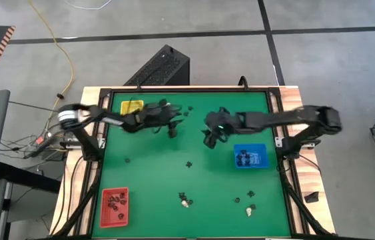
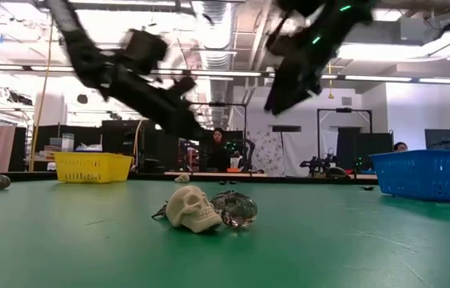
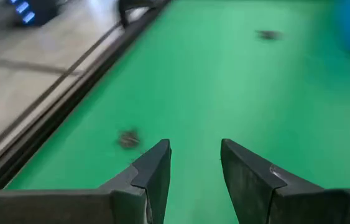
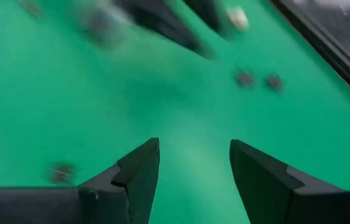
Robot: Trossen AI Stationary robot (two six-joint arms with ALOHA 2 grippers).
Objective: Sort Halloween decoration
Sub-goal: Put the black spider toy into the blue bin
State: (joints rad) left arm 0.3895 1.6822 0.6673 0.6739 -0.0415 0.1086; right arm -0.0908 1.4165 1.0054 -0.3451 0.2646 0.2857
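Observation:
The Halloween decoration is a scatter of tiny trinkets on the green mat. A cream skull (image 2: 190, 208) lies beside a shiny grey one (image 2: 237, 208) near the near edge. Dark pieces lie mid-table (image 1: 188, 164) and at the near right (image 1: 250, 194), where a cream piece (image 1: 250, 211) also lies. My left gripper (image 1: 172, 127) hovers open over the far-middle mat, its fingers (image 3: 156, 171) empty, with a dark trinket (image 3: 128, 138) lying beside them. My right gripper (image 1: 210, 138) hovers open close by, to its right, and is also empty (image 4: 193, 165).
The yellow tray (image 1: 132, 107) sits at the far left, the blue tray (image 1: 249, 156) at the right with dark pieces in it, and the red tray (image 1: 114, 205) at the near left, also holding pieces. A dark raised frame (image 1: 100, 153) borders the mat. The two grippers are close together.

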